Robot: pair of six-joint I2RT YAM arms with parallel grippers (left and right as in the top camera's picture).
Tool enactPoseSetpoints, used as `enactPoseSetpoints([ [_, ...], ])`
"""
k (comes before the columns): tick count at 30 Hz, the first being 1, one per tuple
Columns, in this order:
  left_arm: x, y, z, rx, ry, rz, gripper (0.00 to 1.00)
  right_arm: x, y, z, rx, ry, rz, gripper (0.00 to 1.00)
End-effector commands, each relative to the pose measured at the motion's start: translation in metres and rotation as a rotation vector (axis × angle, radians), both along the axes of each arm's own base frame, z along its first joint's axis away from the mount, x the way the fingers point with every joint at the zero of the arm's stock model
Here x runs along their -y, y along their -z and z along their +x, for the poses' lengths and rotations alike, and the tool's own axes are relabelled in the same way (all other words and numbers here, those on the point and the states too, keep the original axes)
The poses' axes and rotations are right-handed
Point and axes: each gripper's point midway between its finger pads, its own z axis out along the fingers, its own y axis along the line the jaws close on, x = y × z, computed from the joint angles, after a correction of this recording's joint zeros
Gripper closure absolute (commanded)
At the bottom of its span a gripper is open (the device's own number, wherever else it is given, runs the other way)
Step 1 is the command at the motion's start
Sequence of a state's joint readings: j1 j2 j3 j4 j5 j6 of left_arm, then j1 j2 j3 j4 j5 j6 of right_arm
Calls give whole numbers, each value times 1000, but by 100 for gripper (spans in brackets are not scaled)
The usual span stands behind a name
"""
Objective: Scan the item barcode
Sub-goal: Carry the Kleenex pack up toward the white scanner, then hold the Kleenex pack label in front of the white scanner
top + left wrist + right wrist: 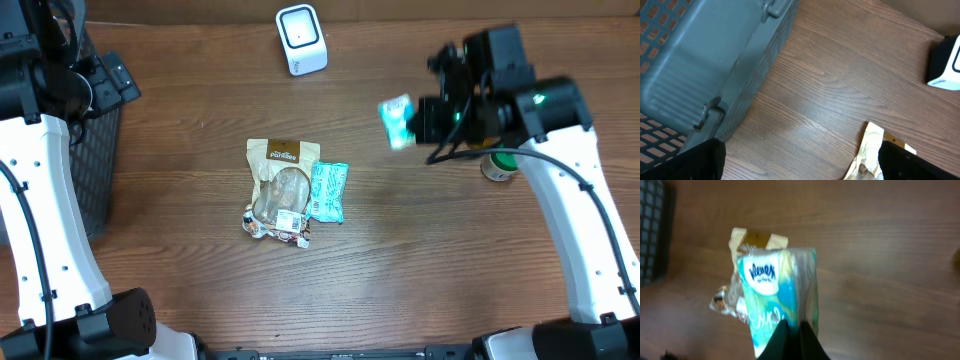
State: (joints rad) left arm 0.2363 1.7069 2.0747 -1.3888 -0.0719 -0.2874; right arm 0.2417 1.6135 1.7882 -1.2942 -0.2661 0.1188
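over the right half of the table (420,260), my right arm reaches leftward, its tool (412,120) clenched on a tissue pack (397,122) held off the surface, apart from the white scanner (301,40) at the far edge. the pack is soft plastic, white with teal and yellow swirls, and reads "kleenex" in blue letters. my left arm sits by the grey basket (100,170), its tool (807,160) spread wide, holding nothing.

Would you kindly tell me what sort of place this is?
Probably a mock shop checkout at a wooden table: a white scanner, a grey mesh basket, and packaged goods like the snack pouch.
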Motion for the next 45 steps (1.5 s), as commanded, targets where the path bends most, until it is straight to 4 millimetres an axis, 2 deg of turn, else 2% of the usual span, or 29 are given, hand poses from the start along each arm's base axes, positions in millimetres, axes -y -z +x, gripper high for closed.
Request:
enactPoseSetpoints([
  [1, 0, -1, 2, 3, 5, 1, 0, -3, -34, 24, 96, 31, -57, 97],
  [3, 0, -1, 2, 3, 5, 1, 0, -9, -49, 33, 131, 31, -85, 97],
  [6, 0, -1, 2, 3, 5, 1, 0, -18, -58, 50, 186, 34, -131, 97],
  [12, 0, -1, 2, 3, 5, 1, 0, -41, -52, 100, 352, 52, -269, 96],
  [15, 0, -1, 2, 3, 5, 1, 0, -55, -43, 126, 422, 40, -319, 96],
  [21, 0, -1, 2, 3, 5, 1, 0, -86, -12, 170, 534, -113, -421, 96],
  [25, 0, -1, 2, 3, 5, 1, 0, -99, 12, 196, 593, -206, -489, 96],
  [28, 0, -1, 2, 3, 5, 1, 1, -102, 30, 212, 617, -231, -548, 96],
  [32, 0, -1, 2, 3, 5, 1, 0, -110, 54, 232, 660, -293, -615, 96],
  [36, 0, -1, 2, 3, 5, 1, 0, -118, 66, 247, 709, -307, -642, 96],
  [42, 0, -1, 2, 3, 5, 1, 0, -125, 79, 275, 798, -236, -644, 96],
  [45, 0, -1, 2, 3, 5, 1, 1, -132, 85, 281, 828, -226, -633, 96],
])
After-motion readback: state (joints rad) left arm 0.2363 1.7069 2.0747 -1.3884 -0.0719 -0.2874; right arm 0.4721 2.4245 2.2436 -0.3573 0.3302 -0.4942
